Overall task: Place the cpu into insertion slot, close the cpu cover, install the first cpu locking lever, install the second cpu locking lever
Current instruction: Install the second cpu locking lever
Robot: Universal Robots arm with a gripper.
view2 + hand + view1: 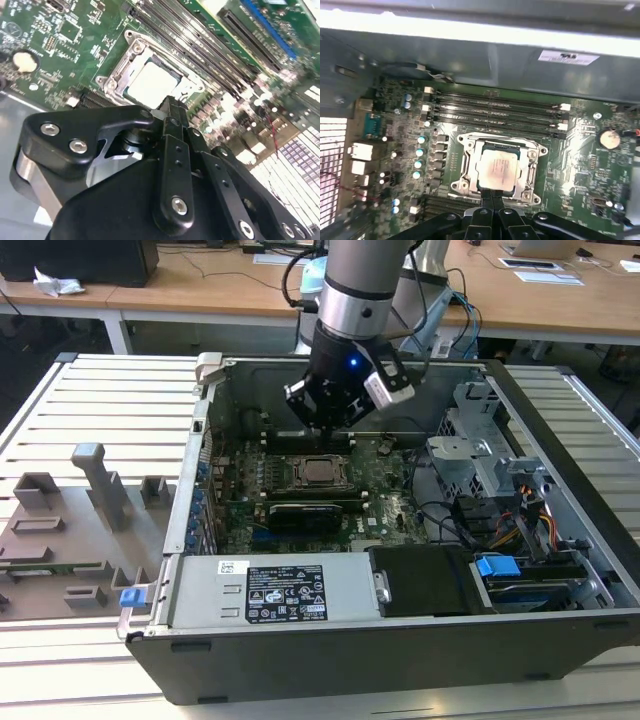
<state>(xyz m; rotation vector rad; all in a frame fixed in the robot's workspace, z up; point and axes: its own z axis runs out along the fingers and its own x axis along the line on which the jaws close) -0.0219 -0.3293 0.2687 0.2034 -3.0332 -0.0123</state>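
Cpu (496, 169) seated in insertion slot (465, 172), cpu cover (532, 175) lowered around it (silver frame flat). Gripper (491, 196) poised just above cover's edge, fingers (172, 117) pressed together, nothing held.

A dull silvery-grey metal top is shown by the small square cpu (496, 169), framed by the shiny silver metal cpu cover (462, 170); the black tool (170, 107) appears matt.

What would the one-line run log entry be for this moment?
cpu: seated in insertion slot | cpu cover: closed over it | gripper: shut, empty, beside socket edge
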